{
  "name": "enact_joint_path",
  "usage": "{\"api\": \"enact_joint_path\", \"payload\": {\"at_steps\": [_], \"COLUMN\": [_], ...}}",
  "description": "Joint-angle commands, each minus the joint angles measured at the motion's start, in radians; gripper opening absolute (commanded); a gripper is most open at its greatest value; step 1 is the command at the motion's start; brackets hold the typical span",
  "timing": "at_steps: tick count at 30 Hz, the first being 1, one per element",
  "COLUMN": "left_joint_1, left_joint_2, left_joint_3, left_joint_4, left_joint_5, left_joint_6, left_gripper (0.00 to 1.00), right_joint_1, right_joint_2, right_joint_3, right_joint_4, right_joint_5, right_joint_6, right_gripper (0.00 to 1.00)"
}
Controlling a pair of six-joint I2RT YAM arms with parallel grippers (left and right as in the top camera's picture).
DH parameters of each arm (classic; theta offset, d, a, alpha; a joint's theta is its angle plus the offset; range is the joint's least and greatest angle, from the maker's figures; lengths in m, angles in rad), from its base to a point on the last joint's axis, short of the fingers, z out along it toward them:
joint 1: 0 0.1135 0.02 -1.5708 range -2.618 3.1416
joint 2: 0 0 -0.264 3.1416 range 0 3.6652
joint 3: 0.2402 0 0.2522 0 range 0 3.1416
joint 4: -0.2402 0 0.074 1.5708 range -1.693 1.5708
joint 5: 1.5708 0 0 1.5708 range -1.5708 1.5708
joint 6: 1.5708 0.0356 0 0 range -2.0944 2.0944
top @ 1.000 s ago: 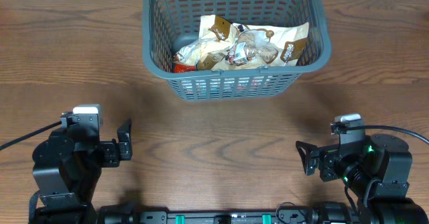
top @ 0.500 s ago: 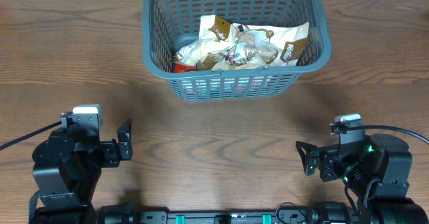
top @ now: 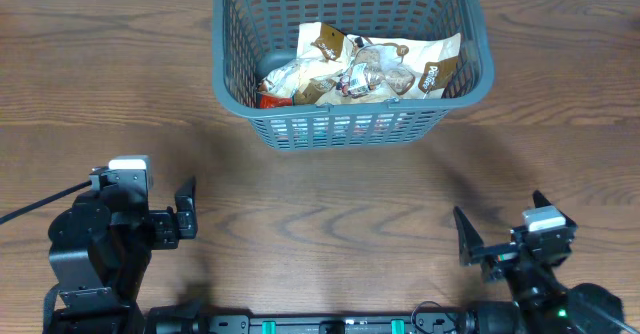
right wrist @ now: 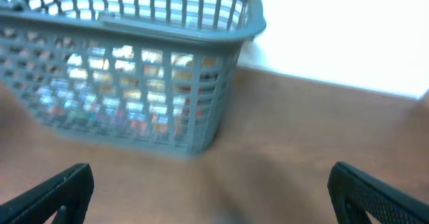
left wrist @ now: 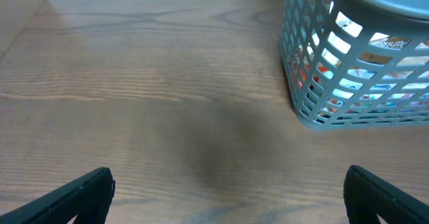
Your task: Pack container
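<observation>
Sitting on brown wood-grain table [top: 330,204], container [top: 345,126] with snack packets [top: 360,69]; left gripper [left wrist: 231,197], right gripper [right wrist: 214,194] both wide, empty.

At the middle of the tabletop's [top: 330,204] far edge: basket [top: 345,132], snack packets [top: 360,69] piled inside. Near the front corners, well apart from it: left pincer [top: 188,212], right pincer [right wrist: 211,184].

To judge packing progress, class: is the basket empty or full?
Partly full: snack packets lie piled on the bottom of the basket, well below its rim.
</observation>
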Motion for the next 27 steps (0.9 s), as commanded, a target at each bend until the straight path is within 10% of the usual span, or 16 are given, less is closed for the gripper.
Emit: {"api": "enact_joint_path", "payload": {"at_steps": [1, 11, 27], "left_joint_1": [0.000, 0.000, 0.000], "left_joint_2": [0.004, 0.004, 0.004], "left_joint_3": [-0.006, -0.006, -0.006], "left_joint_4": [0.002, 0.002, 0.002], "left_joint_5": [-0.008, -0.008, -0.008], "left_joint_6": [-0.005, -0.005, -0.005], "left_gripper": [0.99, 0.98, 0.98], "right_joint_1": [0.027, 0.054, 0.054], "right_joint_2": [-0.056, -0.096, -0.114], "right_joint_3": [-0.156, -0.448, -0.561], "right_joint_4": [0.103, 0.520, 0.462], "right_joint_5": [0.014, 0.119, 0.253], "right_joint_6": [-0.011, -0.011, 0.073], "right_gripper": [0.99, 0.99, 0.99]}}
